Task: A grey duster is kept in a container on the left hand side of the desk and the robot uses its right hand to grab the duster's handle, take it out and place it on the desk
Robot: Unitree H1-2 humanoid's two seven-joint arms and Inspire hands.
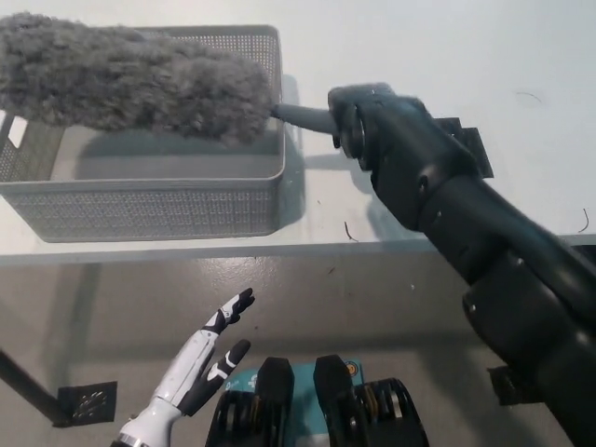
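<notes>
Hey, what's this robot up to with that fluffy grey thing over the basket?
The robot's black right robot hand is closed around the handle of a grey duster. The duster's fluffy head hangs in the air above the mesh container on the left of the white desk, so it is out of the container but not yet set down on the desk. The white left robot hand rests idle and open below the desk's front edge.

The duster [130, 74] hangs over the container [149, 209], right hand [372, 126] at its right.
</notes>
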